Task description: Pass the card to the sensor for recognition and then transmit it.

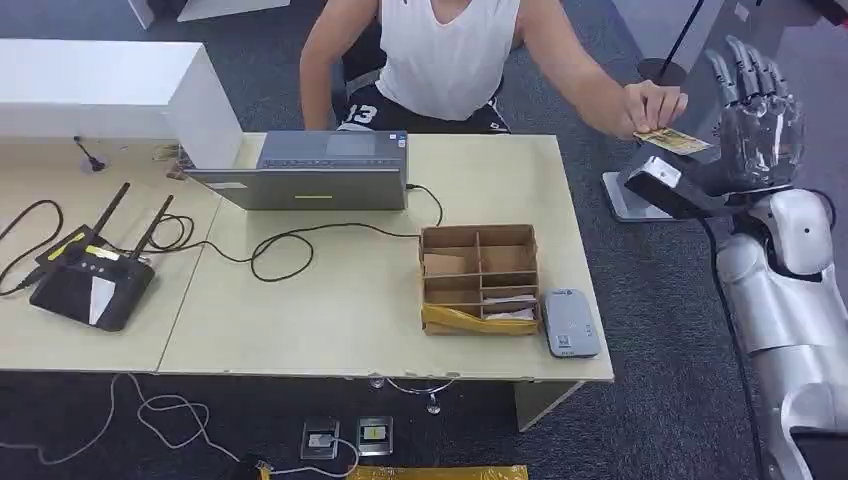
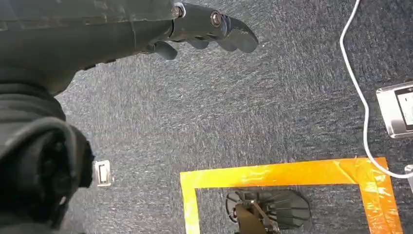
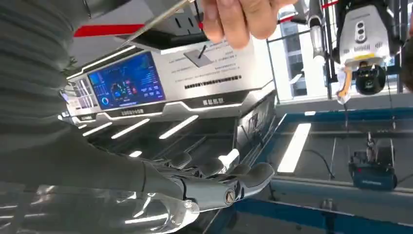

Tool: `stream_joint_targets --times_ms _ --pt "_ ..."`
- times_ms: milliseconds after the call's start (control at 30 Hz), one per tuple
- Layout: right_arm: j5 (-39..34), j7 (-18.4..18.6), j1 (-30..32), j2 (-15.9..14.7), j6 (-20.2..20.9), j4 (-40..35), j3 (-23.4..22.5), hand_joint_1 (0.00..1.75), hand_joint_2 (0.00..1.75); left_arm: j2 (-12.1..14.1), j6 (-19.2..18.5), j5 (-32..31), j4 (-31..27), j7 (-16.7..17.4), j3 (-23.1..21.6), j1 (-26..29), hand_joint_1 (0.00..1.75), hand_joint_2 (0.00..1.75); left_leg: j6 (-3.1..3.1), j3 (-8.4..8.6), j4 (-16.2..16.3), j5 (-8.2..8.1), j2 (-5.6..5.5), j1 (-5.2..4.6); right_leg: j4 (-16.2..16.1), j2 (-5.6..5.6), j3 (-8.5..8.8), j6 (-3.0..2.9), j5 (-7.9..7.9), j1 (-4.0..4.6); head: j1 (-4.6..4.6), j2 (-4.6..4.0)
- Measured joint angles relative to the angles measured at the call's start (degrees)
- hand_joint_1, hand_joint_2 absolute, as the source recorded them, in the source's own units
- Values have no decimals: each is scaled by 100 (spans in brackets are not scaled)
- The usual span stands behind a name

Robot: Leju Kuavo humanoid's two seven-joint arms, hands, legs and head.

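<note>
At the right edge of the head view the right hand [image 1: 760, 120] is raised, the palm turned up and the fingers stretched upward and apart. The card [image 1: 673, 141], a small yellowish one, is at the upper right of the frame, just beside this hand's thumb side. A person's hand [image 1: 652, 105] pinches the card from above. I cannot tell if the card still touches the robot's palm, but the robot's fingers are not closed around it, so the hand is open and grips nothing. In the right wrist view the same right hand [image 3: 214, 187] shows its silver fingers extended at the lower middle, and the person's fingers [image 3: 238, 19] are at the top of the picture.

The left hand [image 2: 204, 29] is seen in the left wrist view at the upper middle, above dark carpet; the fingers are curled inward a little with nothing between them (how far they are closed, I cannot say surely).

On the beige table [image 1: 300, 320] the grey sensor [image 1: 571, 322] lies at the lower right, touching the right side of a cardboard box with compartments [image 1: 480, 277]. An open laptop [image 1: 315, 170] is at the upper middle of the table with a black cable running from it, and a black router with antennas [image 1: 92, 280] is at the left. The person in a white top [image 1: 445, 55] sits behind the table at the top of the frame.
</note>
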Motion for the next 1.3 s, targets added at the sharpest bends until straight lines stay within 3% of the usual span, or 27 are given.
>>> stream_joint_targets --times_ms 367,400,433,467,500,1033,1300 --pt "-20 0 -7 103 4 265 181 0 175 0 0 -11 0 0 0 22 0 0 0 -2 0 0 1 0 0 1 -5 0 0 0 0 0" --pt "-24 2 -7 105 9 280 190 14 175 0 0 -13 0 0 0 24 0 0 0 -2 0 0 1 0 0 1 -5 0 0 0 0 0" --pt "-35 2 -7 107 18 295 197 110 175 0 0 -13 0 0 0 27 0 0 0 -2 0 0 1 0 0 1 -5 0 0 0 0 0" --pt "-55 7 -6 114 46 308 205 169 175 0 -4 -15 0 0 0 31 0 0 -1 -1 0 0 2 0 0 2 -5 0 0 0 0 0" --pt "-79 18 -5 114 85 322 219 175 175 0 -22 -15 0 0 0 34 0 0 -1 -2 0 0 2 0 0 3 -6 0 0 0 0 0" --pt "-343 149 299 114 802 201 310 175 175 15 -48 -22 0 18 0 82 0 0 -1 0 1 0 3 0 0 4 -7 0 0 1 0 0" --pt "-424 155 444 114 909 96 321 175 175 15 -52 -22 0 18 0 88 0 0 -1 0 1 0 4 0 0 9 -7 0 0 1 2 0"
